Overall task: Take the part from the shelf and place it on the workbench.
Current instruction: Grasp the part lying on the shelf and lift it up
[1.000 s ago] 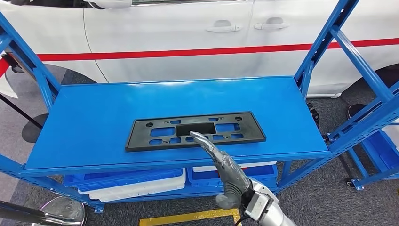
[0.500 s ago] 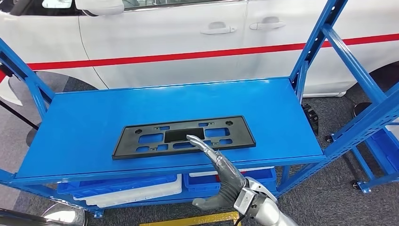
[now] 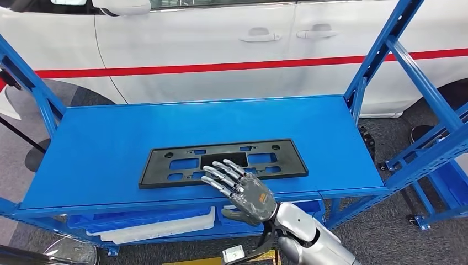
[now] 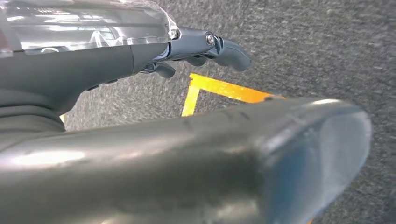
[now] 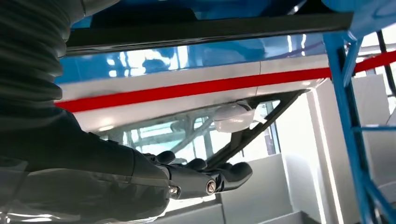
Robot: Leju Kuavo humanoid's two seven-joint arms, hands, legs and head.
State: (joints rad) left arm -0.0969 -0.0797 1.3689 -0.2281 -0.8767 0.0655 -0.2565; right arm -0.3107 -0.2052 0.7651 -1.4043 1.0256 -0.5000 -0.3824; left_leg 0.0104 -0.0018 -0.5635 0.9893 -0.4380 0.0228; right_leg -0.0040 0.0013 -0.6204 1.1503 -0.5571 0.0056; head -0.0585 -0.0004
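Note:
A flat black frame-shaped part (image 3: pixel 221 160) with several cut-outs lies on the blue shelf top (image 3: pixel 110 138), close to its front edge. My right hand (image 3: pixel 240 187) is raised at that front edge with fingers spread, their tips over the part's near rim, holding nothing. In the right wrist view the part's dark edge (image 5: pixel 210 28) runs above the right hand (image 5: pixel 187 179), whose fingers stretch out with nothing in them. My left hand (image 4: pixel 205 46) hangs low over grey floor, fingers loosely extended with nothing between them.
A white car (image 3: pixel 221 49) with a red stripe stands right behind the shelf. Blue uprights (image 3: pixel 386 61) rise at both ends. Blue and white bins (image 3: pixel 149 218) sit on the lower level. Yellow tape (image 4: pixel 219 88) marks the floor.
My right hand has turned from edge-on with one finger leading to fingers fanned out over the part's near rim. The view shifted slightly; the part has not moved on the shelf.

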